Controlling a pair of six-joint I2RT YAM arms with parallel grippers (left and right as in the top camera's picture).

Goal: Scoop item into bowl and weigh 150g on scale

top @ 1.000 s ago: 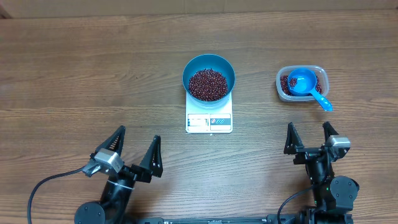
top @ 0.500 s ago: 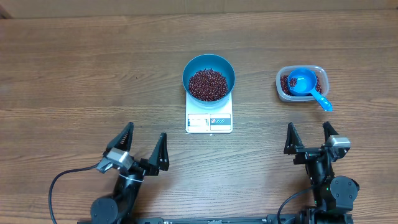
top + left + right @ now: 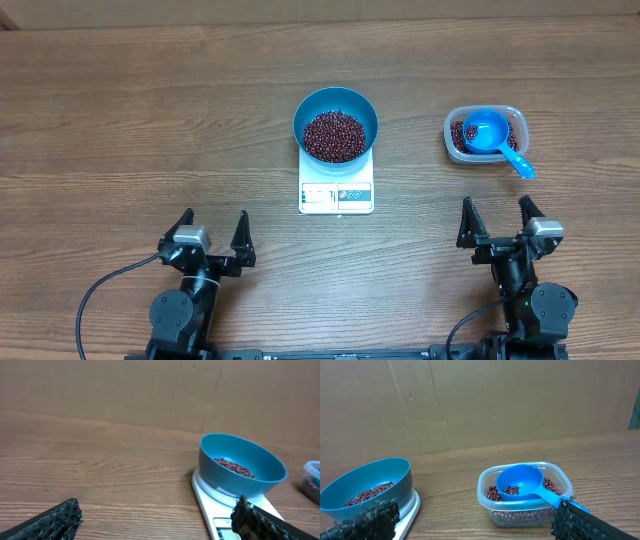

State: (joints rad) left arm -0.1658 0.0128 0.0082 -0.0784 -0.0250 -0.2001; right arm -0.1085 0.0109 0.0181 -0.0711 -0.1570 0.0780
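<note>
Left pincer [image 3: 215, 214] now straight, agape

Beans [image 3: 334, 135] in bowl [image 3: 312, 103] on scale [image 3: 336, 197]; tub [image 3: 513, 119] with scoop [image 3: 487, 130] to its right

Clear plastic tub [image 3: 519, 116] on the right of the wooden surface [image 3: 120, 120]. Small blue scoop [image 3: 486, 131] lies in it, handle over the front-right rim. Backdrop [image 3: 520, 400] behind is probably cardboard.
</note>
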